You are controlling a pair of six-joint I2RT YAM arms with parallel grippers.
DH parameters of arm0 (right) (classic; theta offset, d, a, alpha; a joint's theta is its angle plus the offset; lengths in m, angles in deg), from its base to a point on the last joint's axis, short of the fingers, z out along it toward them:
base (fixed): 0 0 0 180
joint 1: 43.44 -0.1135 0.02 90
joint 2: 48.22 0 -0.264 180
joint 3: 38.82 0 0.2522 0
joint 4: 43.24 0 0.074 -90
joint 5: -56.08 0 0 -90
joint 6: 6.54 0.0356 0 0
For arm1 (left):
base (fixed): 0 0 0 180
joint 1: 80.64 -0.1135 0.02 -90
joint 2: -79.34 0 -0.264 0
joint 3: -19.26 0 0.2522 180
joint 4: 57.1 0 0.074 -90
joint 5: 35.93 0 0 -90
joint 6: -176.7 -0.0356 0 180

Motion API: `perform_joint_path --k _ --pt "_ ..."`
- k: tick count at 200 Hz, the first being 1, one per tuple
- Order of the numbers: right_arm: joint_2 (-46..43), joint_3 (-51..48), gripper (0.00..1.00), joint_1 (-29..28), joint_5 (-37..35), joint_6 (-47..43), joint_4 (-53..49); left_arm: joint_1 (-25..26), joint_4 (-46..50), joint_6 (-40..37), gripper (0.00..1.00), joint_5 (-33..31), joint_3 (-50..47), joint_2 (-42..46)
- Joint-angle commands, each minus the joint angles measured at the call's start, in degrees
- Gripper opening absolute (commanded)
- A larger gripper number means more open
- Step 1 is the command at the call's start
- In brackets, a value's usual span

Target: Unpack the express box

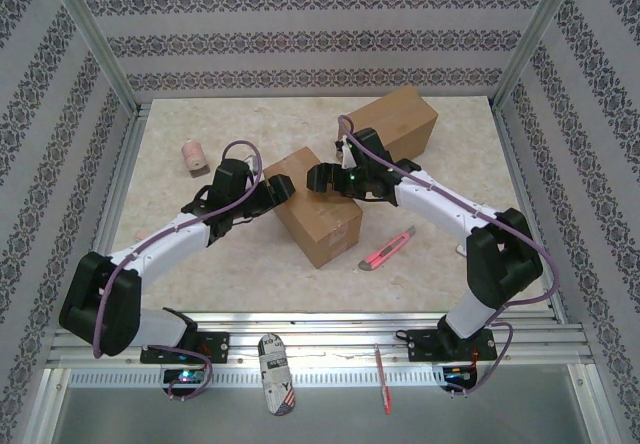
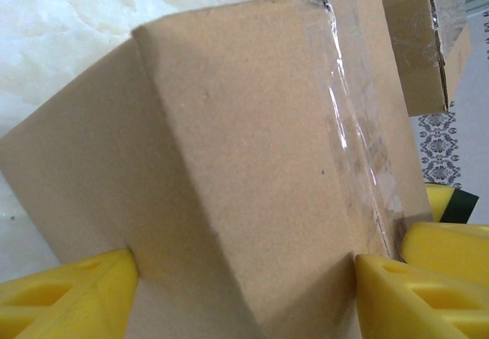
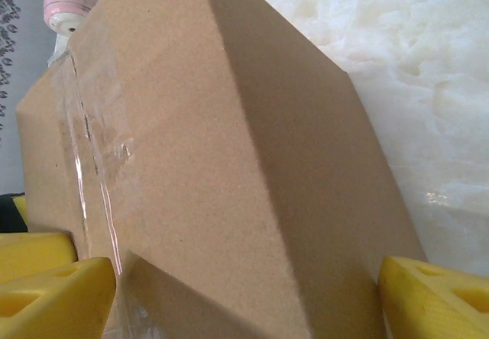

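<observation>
The left gripper point(image 2: 244, 278) is holding its jaws spread wide, straddling a corner of the box point(image 1: 318, 226) with one yellow finger point(image 2: 69, 293) on each side of it. Whether they are actually pinching the cardboard I cannot tell. The right gripper point(image 3: 247, 278) is doing much the same from the opposite side, its jaws standing wide with another corner of the box between them, and again I cannot tell if they are pressing or just sitting alongside. Seen from above, the two grippers are facing each other over the box's far end, close together but not touching. The box itself is sitting flat on the table point(image 1: 200, 254), beneath and between them, with its flaps lying shut. A strip of clear tape point(image 2: 359, 148) is running down the box close to the left gripper's right-hand finger. A second box point(image 1: 395, 122) is lying just beyond the right jaws. A pink cutter point(image 1: 388, 250) is resting on the table back behind those jaws, beside the forearm. A pink spool point(image 1: 192, 154) is standing well off beyond the left jaws.
</observation>
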Motion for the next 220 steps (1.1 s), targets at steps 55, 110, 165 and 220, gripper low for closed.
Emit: perform_joint_path --k 55,110,165,220 --pt "0.0 7.4 0.89 -3.9 -10.5 -8.7 -14.3 -0.3 7.0 -0.4 0.72 -2.2 -4.5 -4.6" --pt "2.7 11.8 0.89 -6.3 -18.9 -11.2 -20.9 -0.3 6.9 -0.5 0.72 -2.1 -4.7 -5.0" --pt "5.6 13.8 0.88 -7.1 -25.4 -11.6 -23.4 -0.3 6.1 -0.2 0.72 -1.4 -5.0 -5.5" --pt "6.9 16.4 0.86 -8.0 -34.5 -11.8 -26.7 -0.3 6.0 -0.7 0.72 -1.2 -5.7 -7.0"
